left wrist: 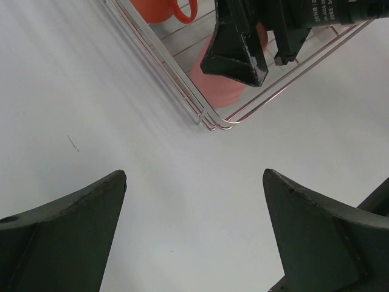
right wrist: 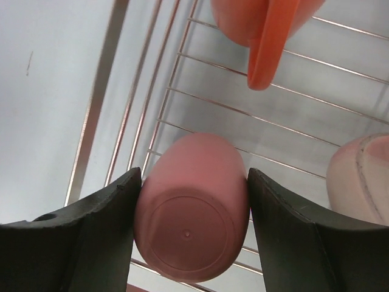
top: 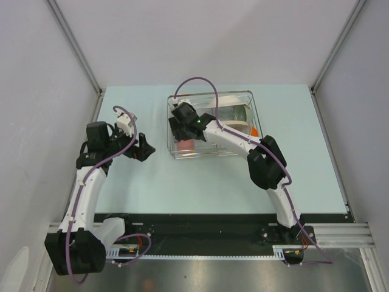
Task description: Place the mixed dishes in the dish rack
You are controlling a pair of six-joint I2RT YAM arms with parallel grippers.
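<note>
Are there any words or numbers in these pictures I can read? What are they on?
White print on the black housing on the right arm's wrist: too small and blurred to read.
No print shows on the pinkish cup, orange-red mug or dish rack.

Surroundings only: worktop and enclosure.
Pale mint worktop (top: pixel 182 182). A black strip (top: pixel 200 222) runs along its near edge, with a silver slotted rail (top: pixel 340 234) just outside it. White panels (top: pixel 200 42) close the far, left and right edges, and grey metal posts (top: pixel 75 45) rise at the far corners. There is a small dark scratch (left wrist: pixel 73 143) on the worktop surface.
</note>
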